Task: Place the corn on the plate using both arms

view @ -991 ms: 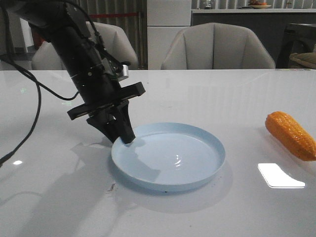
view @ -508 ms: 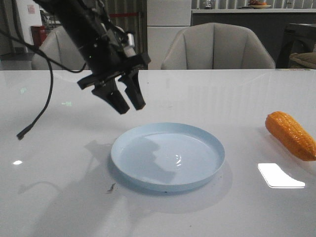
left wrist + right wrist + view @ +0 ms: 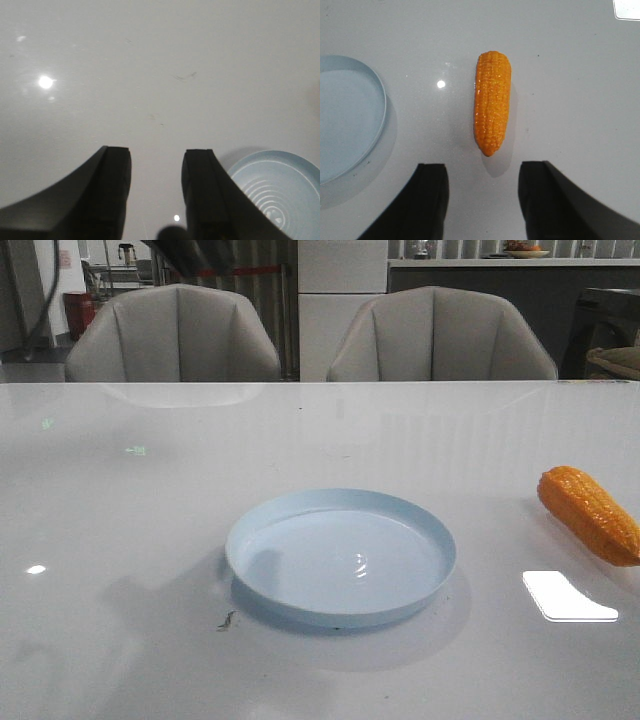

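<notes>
The pale blue plate [image 3: 340,555] lies empty near the middle of the white table. The orange corn [image 3: 588,513] lies on the table to the plate's right, apart from it. Only a blurred bit of the left arm shows at the top of the front view. In the left wrist view my left gripper [image 3: 156,152] hangs open above bare table, with the plate [image 3: 277,185] off to one side. In the right wrist view my right gripper [image 3: 483,167] is open and empty, high above the table; the corn [image 3: 492,102] lies lengthwise just beyond its fingertips and the plate [image 3: 350,117] is at the edge.
Two grey armchairs [image 3: 175,335] [image 3: 440,335] stand behind the table's far edge. A small dark speck [image 3: 226,619] lies on the table in front of the plate. Bright light reflections [image 3: 566,596] lie on the glossy tabletop.
The left arm let go of the plate's left rim, rose up and away to the left, and is almost out of the front view. The plate and the corn stayed put.
</notes>
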{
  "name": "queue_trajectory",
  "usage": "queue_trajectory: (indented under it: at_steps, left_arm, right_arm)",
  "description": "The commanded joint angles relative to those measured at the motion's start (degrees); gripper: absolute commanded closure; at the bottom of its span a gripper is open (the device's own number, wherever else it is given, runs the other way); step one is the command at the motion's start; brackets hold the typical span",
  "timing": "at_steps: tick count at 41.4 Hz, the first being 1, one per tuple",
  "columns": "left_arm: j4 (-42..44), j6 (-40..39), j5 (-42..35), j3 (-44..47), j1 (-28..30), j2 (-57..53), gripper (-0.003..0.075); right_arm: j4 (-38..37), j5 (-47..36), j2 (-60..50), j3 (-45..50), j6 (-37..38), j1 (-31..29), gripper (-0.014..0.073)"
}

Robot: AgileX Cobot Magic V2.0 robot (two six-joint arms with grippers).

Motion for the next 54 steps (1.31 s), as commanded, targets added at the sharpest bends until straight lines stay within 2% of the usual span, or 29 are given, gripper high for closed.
queue_trajectory:
  at_steps: [1,13,19,29,33,41,54]
  left_arm:
    - [0.49,-0.68,0.42,-1.97,2.78,-6.30,0.0391]
    - [3.69,-0.43,-1.51,-1.23,10.81,-10.24,0.0391]
    - [8.65,-0.87,-2.90,-0.52,14.22,-10.36,0.0391]
    - [8.86,-0.79,-6.59,12.39,19.08,-11.58,0.0391]
    - [8.86,-0.21,-14.45,21.41,19.24,-15.74,0.0391]
    - [6.88,-0.05,-40.22,48.75,17.82,-31.58,0.0391]
    - [5.41,-0.05,-56.01,82.90,17.07,-50.57,0.0391]
  right_arm:
    - [-0.09,-3.29,-0.30,-1.85,-0.07,0.26,0.0158]
    - [-0.09,-3.67,-0.30,-1.85,-0.07,0.26,0.0158]
    - [-0.09,-3.67,-0.30,-1.85,-0.07,0.26,0.0158]
    - [-0.09,-3.82,-0.30,-1.85,-0.07,0.26,0.0158]
    - [-0.09,-4.04,0.10,-1.85,-0.07,0.26,0.0158]
    - [-0.09,-4.10,2.42,-1.85,-0.07,0.26,0.0158]
    - [-0.09,-5.17,6.47,-1.85,-0.07,0.26,0.0158]
